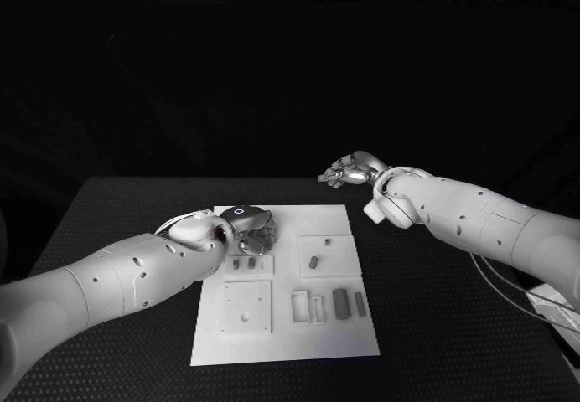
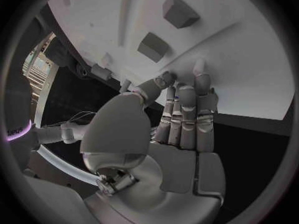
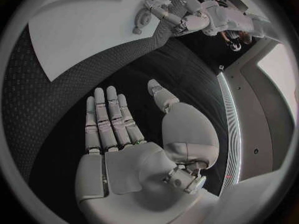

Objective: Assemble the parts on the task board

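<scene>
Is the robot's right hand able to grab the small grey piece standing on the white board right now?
Probably yes: the right hand is open, and nothing blocks the small grey piece.

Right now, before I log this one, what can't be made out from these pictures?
- Head view: what lies under the left hand on the board; the hand covers it.
- Left wrist view: whether the fingertips touch the board; the contact is hidden.
- Head view: the small parts are too small to show fine detail.
- Right hand holds nothing.
</scene>
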